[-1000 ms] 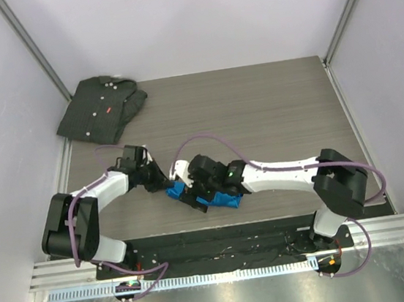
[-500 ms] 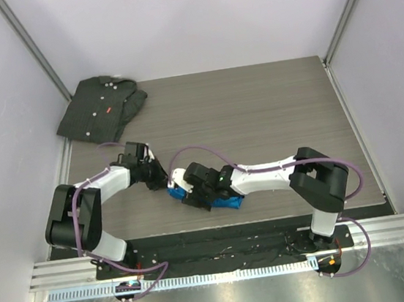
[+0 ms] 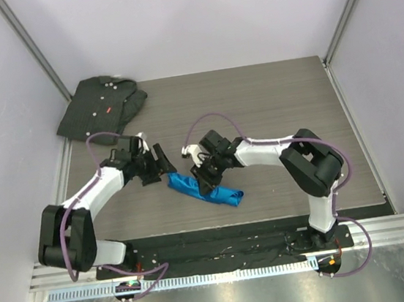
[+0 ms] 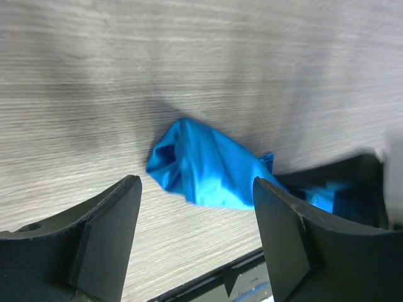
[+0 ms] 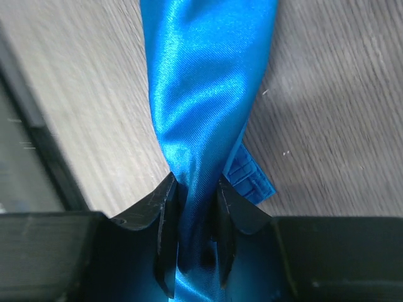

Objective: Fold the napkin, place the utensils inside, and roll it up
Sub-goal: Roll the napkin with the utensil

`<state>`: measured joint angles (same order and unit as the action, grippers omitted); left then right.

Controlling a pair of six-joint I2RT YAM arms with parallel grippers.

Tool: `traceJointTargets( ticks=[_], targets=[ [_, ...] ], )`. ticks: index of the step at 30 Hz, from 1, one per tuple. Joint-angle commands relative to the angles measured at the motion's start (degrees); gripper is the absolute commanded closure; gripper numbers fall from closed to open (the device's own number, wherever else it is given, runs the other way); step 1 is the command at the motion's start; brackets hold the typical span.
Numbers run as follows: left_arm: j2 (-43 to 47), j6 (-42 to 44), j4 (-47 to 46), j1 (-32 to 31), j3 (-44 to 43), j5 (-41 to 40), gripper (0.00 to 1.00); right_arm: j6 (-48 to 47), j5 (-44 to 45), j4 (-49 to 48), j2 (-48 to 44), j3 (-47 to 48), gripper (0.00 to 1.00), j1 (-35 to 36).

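Note:
The bright blue napkin [image 3: 205, 189] lies as a narrow roll slanting across the near middle of the table. My right gripper [image 3: 207, 177] comes at it from the far side, and in the right wrist view that gripper [image 5: 195, 189] is shut on the napkin [image 5: 204, 82], the cloth pinched between both fingers. My left gripper [image 3: 162, 163] stands open just beyond the roll's left end. The left wrist view shows that end of the napkin [image 4: 201, 167] ahead of the wide jaws of the left gripper [image 4: 196, 184], untouched. The utensils are hidden.
A dark grey buttoned shirt [image 3: 101, 108] lies folded at the far left corner of the table. A black mat [image 3: 220, 241] runs along the near edge by the arm bases. Pale walls close in the left, right and back sides.
My left gripper has opened and let go of the napkin's left end, drawing back slightly. My right gripper has swung round to the far side of the roll and closed on it.

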<state>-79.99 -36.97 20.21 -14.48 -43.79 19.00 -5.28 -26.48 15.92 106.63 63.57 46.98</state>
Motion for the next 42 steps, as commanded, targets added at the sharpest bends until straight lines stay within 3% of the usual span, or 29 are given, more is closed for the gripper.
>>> traceJointTargets(
  ticks=[1, 14, 25, 27, 29, 34, 36, 37, 42],
  targets=[
    [4.1, 1.7, 1.6, 0.2, 0.4, -3.6, 0.24, 4.3, -14.4, 3.9, 6.6, 1.0, 0.75, -4.1],
    [0.9, -0.6, -9.7, -0.3, 6.2, 0.2, 0.26, 8.5, -28.3, 3.2, 18.1, 5.3, 0.76, -11.5],
    [-3.9, -3.5, -22.3, -1.0, 9.4, 3.1, 0.33, 9.0, -30.0, 3.0, 20.6, 6.0, 0.76, -12.1],
    [-5.7, -4.6, -25.3, -1.3, 9.9, 4.0, 0.38, 9.4, -29.0, 3.0, 20.4, 6.2, 0.76, -12.2],
    [-7.4, -5.0, -26.7, -1.6, 10.0, 4.5, 0.51, 9.7, -28.4, 3.0, 19.5, 6.4, 0.75, -12.1],
    [-8.3, -4.7, -24.8, -1.6, 9.1, 3.8, 0.83, 11.3, -23.5, 3.1, 14.9, 5.8, 0.53, -12.2],
    [-8.4, -4.2, -22.3, -1.6, 8.3, 3.6, 0.9, 11.4, -21.7, 3.1, 11.6, 5.1, 0.44, -12.2],
    [-8.7, -3.6, -21.6, -1.6, 7.9, 3.5, 0.94, 11.3, -19.5, 3.1, 10.4, 4.8, 0.29, -12.0],
    [-9.7, -2.5, -13.7, -1.6, 4.2, 3.9, 1.0, 9.6, -11.2, 2.4, 2.2, 2.4, 0.09, -10.8]
  ],
)
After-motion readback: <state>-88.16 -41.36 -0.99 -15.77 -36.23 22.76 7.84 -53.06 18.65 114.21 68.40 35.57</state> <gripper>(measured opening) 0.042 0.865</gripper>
